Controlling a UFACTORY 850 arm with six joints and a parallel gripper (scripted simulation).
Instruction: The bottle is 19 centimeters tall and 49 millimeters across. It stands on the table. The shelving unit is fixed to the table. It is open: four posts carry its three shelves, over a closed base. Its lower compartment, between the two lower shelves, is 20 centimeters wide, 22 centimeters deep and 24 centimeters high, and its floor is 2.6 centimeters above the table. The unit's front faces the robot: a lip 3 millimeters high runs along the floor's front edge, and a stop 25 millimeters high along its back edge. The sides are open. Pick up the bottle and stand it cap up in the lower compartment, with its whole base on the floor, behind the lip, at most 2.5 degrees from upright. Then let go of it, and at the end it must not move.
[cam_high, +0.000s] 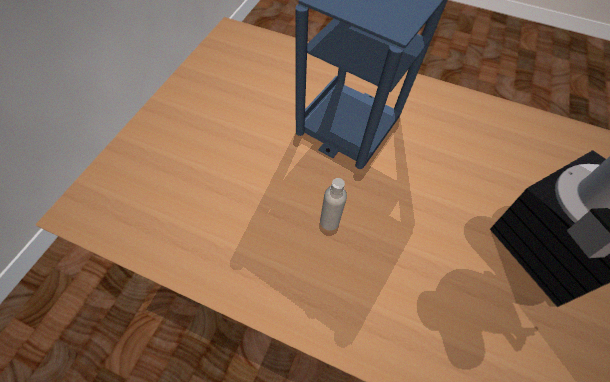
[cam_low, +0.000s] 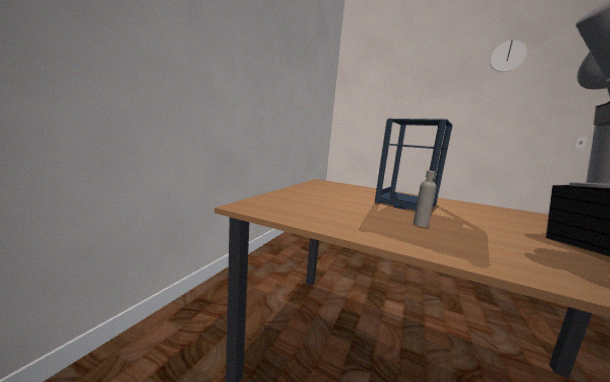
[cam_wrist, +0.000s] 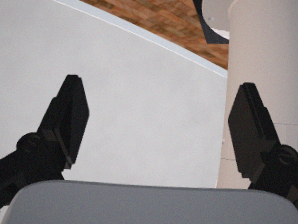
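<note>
A pale grey bottle (cam_high: 333, 205) with a grey cap stands upright on the wooden table, just in front of the blue shelving unit (cam_high: 357, 75). It also shows in the exterior view (cam_low: 425, 200), in front of the unit (cam_low: 414, 162). The lower compartment floor (cam_high: 350, 117) is empty. My gripper (cam_wrist: 159, 97) shows only in the wrist view: its two black fingers are wide open with nothing between them, facing a white wall and the arm's own white column (cam_wrist: 262, 63). The gripper is far from the bottle, up by the arm's base.
The arm's black base block (cam_high: 555, 240) stands at the table's right edge, also seen in the exterior view (cam_low: 580, 217). The shelving unit's posts flank the compartment's front opening. The table's near edge (cam_high: 200, 290) drops to a parquet floor.
</note>
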